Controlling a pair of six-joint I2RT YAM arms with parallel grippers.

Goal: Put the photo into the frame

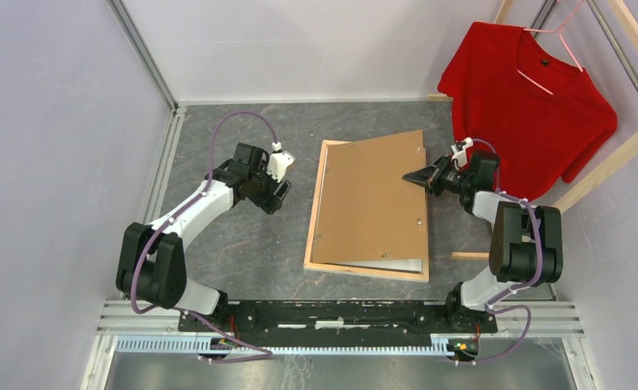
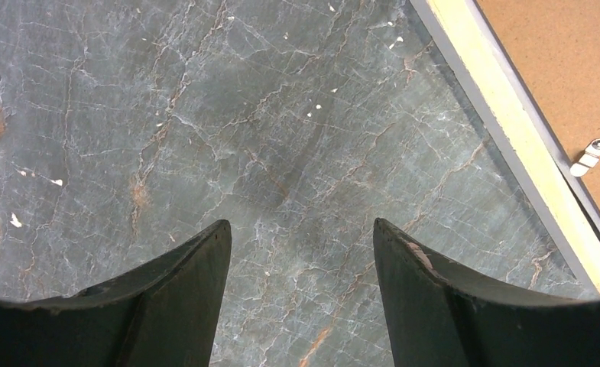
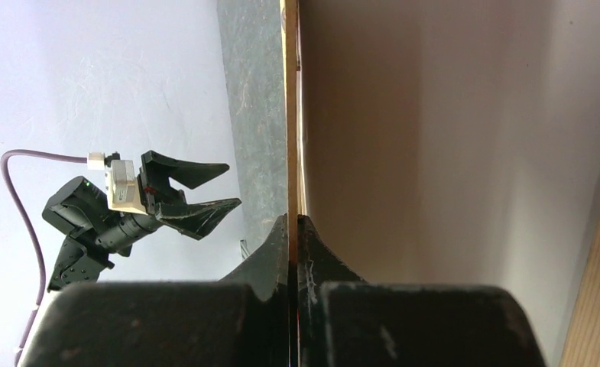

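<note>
The frame (image 1: 316, 210) lies reverse up on the marble table, its light-wood rails showing; its left rail also shows in the left wrist view (image 2: 503, 122). A brown hardboard sheet (image 1: 372, 199) lies skewed over it. My right gripper (image 1: 417, 176) is shut on the sheet's right edge, which is seen edge-on between the jaws (image 3: 293, 218). The photo's printed side is hidden. A pale strip (image 1: 398, 264) shows under the sheet's near edge; I cannot tell whether it is the photo. My left gripper (image 1: 278, 197) is open and empty above bare table (image 2: 300, 225), left of the frame.
A red shirt (image 1: 535, 97) hangs on a bare-wood rack (image 1: 616, 154) at the back right, close behind my right arm. A small wood strip (image 1: 470, 255) lies right of the frame. A metal turn-clip (image 2: 589, 157) sits on the hardboard near the rail. Walls close in both sides.
</note>
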